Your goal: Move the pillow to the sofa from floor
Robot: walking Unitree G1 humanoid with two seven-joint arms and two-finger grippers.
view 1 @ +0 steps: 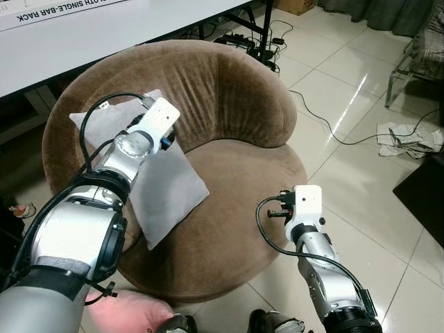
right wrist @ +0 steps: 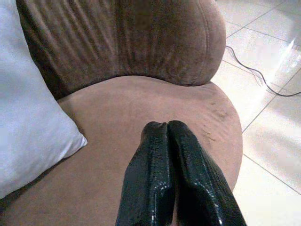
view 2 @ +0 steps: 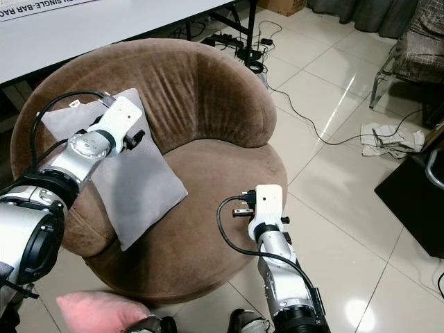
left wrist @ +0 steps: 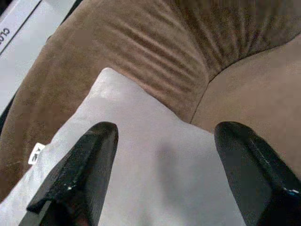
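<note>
A grey pillow (view 1: 166,187) lies on the round brown sofa (view 1: 236,97), leaning against its left backrest. My left gripper (left wrist: 164,129) hovers just above the pillow's upper part, open, with nothing between its black fingers (left wrist: 80,165). The pillow's white tag (left wrist: 35,153) shows near one corner. My right gripper (right wrist: 167,125) is shut and empty, held over the front right of the seat (right wrist: 141,103), apart from the pillow (right wrist: 28,117).
A white table (view 1: 104,28) stands behind the sofa. Cables (view 1: 333,132) and power strips (view 1: 257,45) run across the tiled floor at the right, near a crumpled cloth (view 1: 409,139) and chair legs (view 1: 399,73). Something pink and soft (view 1: 128,312) lies by my feet.
</note>
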